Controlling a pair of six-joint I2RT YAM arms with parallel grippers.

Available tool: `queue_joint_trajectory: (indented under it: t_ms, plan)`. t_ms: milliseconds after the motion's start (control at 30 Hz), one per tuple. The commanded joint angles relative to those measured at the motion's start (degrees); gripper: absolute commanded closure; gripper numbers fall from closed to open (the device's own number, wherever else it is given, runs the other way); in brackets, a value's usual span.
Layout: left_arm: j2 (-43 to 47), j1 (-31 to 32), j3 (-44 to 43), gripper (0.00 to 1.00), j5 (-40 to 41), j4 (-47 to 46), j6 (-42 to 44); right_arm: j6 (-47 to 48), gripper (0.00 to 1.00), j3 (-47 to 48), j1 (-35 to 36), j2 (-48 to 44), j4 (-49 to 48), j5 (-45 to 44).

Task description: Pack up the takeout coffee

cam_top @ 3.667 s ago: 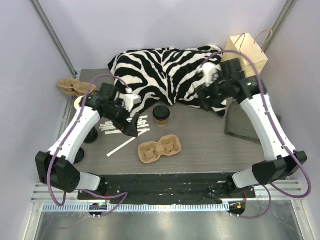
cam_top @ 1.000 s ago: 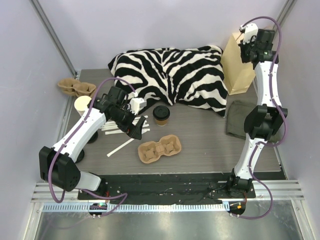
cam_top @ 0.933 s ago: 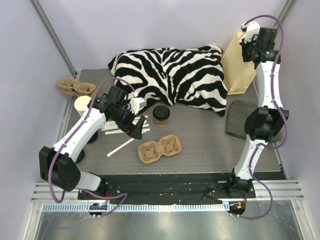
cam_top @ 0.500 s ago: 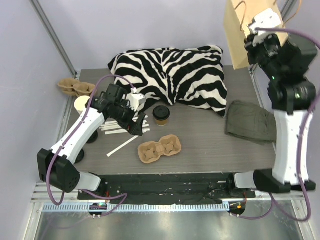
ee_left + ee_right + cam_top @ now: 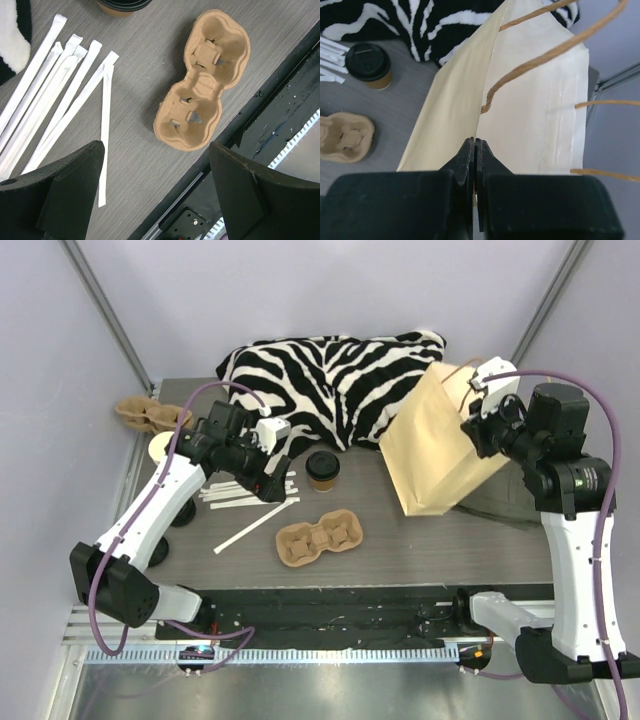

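Right gripper (image 5: 475, 146) pinched tight on the top edge of one wall of the kraft paper bag (image 5: 435, 455), jaws together with only paper between them; twine handles loop loose beside the grip. Bag hangs tilted at the right end of the zebra-striped cushion (image 5: 330, 380), covering that end in the overhead view, mouth up toward the gripper, base low toward the table (image 5: 400, 540); cannot tell whether the base touches the surface. Left gripper (image 5: 272, 483) spread wide, nothing between the fingers, hovering just in front of the cushion's left half, over the wrapped straws (image 5: 240, 497) fanned out there. Takeout coffee (image 5: 322, 469) stands upright, black lid on, right at the cushion's front edge about mid-length, between the two grippers and apart from both. Two-cup pulp carrier (image 5: 317, 540) lies further forward of the cushion, in front of the coffee, both wells empty. Second pulp carrier (image 5: 150, 415) sits off the cushion's left end, with a lidless paper cup (image 5: 160, 447) just in front of it. Dark olive cloth (image 5: 505, 508) shows in front of the cushion's right end, mostly hidden behind the bag.
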State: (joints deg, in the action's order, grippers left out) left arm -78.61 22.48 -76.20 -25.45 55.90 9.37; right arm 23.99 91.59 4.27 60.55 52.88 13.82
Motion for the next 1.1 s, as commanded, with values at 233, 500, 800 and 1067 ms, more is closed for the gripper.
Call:
queue_joint_trajectory:
  t_ms: [233, 500, 800, 1067]
  plan:
    - [0.3, 0.1, -2.6, 0.09, 0.6, -1.8, -0.6, -7.5, 0.99, -8.3, 0.0, -8.5, 7.3, 5.7]
    - [-0.4, 0.1, -2.7, 0.1, 1.0, -0.9, -0.4, -15.7, 0.99, -14.2, 1.3, -7.0, 7.0, 9.3]
    - [0.3, 0.1, -2.0, 0.09, 0.1, -0.4, 0.1, -15.5, 0.15, -7.1, 5.1, -2.6, 10.0, 21.3]
    - [0.3, 0.0, -1.3, 0.09, -3.5, -0.2, 0.0, -9.7, 0.14, 15.1, 5.1, 3.2, 15.4, 19.6]
